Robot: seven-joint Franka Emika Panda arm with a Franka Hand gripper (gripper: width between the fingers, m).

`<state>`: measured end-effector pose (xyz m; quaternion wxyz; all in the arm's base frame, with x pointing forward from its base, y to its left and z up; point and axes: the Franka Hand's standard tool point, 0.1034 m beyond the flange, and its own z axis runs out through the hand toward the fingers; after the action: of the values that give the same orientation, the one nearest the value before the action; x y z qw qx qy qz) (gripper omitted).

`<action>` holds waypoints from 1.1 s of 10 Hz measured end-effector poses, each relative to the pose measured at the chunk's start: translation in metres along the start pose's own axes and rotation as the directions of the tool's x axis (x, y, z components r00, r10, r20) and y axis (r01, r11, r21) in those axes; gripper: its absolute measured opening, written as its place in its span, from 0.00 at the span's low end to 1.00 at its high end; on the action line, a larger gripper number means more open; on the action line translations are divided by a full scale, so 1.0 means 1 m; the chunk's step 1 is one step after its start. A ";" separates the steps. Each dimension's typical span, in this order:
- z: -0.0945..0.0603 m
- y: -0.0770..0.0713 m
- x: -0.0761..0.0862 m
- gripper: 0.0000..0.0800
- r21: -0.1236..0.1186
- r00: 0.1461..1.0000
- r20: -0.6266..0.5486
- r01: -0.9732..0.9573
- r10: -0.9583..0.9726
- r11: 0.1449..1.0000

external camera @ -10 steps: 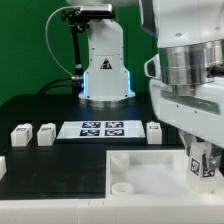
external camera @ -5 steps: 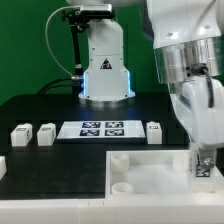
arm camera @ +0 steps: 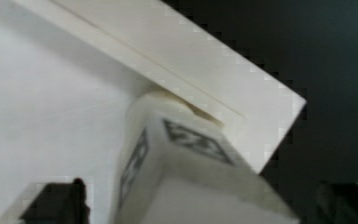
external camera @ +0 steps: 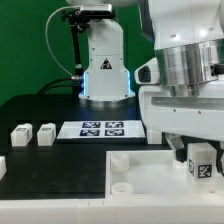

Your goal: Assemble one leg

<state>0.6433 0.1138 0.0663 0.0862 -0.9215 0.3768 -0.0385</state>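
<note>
Background: plain green backdrop wall (external camera: 30, 50) across the rear of the exterior view; black tabletop (external camera: 40, 108) in front of it, evenly lit; marker board (external camera: 103, 128) lying flat at mid-table; white front edge of the work surface (external camera: 50, 205) along the bottom.

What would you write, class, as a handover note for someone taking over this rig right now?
End effector: open around the leg at the tray on the exterior view's right side.
Wrist view: the leg stands against the tray's corner; whether it is seated cannot be told.
Three spare legs lie beside the marker board.
Done: leg picked and carried over.
Left: seat it.
</note>
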 end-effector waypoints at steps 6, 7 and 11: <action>-0.003 -0.006 -0.013 0.81 -0.088 0.701 0.037 0.712 -0.712 0.697; -0.003 -0.006 -0.013 0.66 -0.088 0.711 0.036 0.702 -0.702 0.706; -0.004 -0.003 -0.009 0.37 -0.093 0.917 0.004 0.397 -0.399 0.913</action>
<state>0.6387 0.1214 0.0705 0.0311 -0.9815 0.1833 -0.0449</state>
